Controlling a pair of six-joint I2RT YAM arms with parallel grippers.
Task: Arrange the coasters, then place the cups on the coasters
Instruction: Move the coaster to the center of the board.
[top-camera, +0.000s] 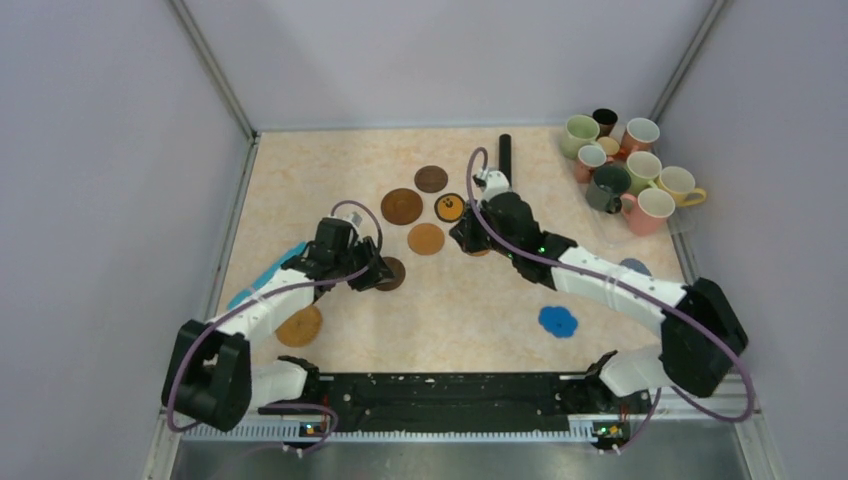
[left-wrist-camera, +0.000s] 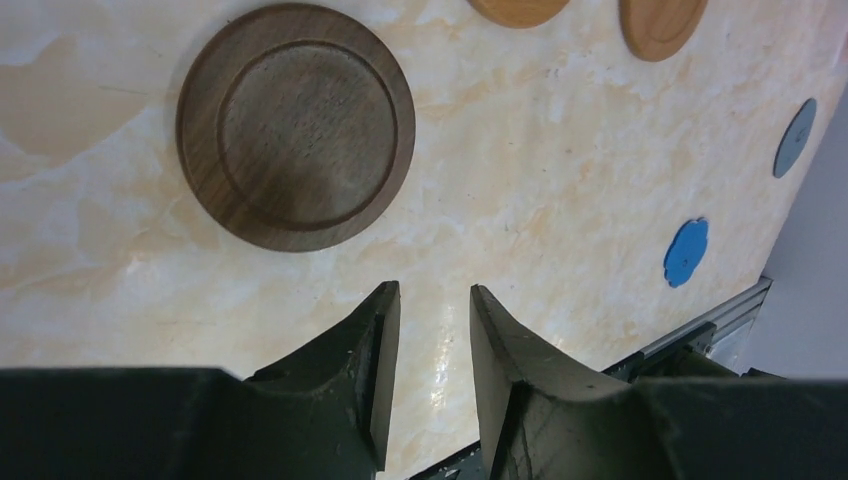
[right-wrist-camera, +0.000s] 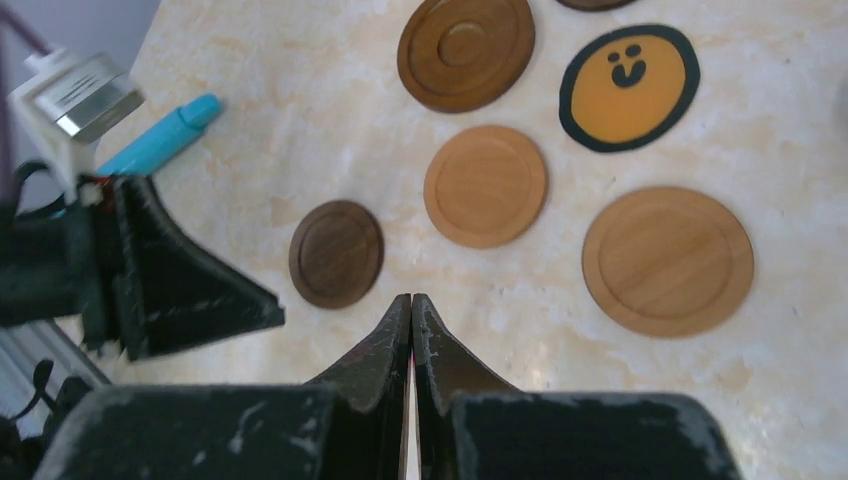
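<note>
Several round coasters lie mid-table: a dark brown one (top-camera: 431, 178), a larger brown one (top-camera: 401, 206), a black-and-orange one (top-camera: 449, 207) and a tan one (top-camera: 426, 238). A small dark coaster (left-wrist-camera: 296, 125) lies flat just beyond my left gripper (left-wrist-camera: 435, 300), whose jaws stand apart with only bare table between them. My right gripper (right-wrist-camera: 411, 300) is shut and empty, hovering near a tan coaster (right-wrist-camera: 485, 185) and a bigger tan one (right-wrist-camera: 668, 260). The blue flower coaster (top-camera: 558, 321) and the grey-blue one (top-camera: 634, 266) lie to the right. The cups (top-camera: 625, 170) cluster at the back right corner.
A long black cylinder (top-camera: 506, 155) lies at the back, just beyond the right wrist. A light blue object (top-camera: 265, 275) sits along the left edge beside the left arm. Another tan coaster (top-camera: 299, 326) lies near the left arm's base. Walls close in on three sides.
</note>
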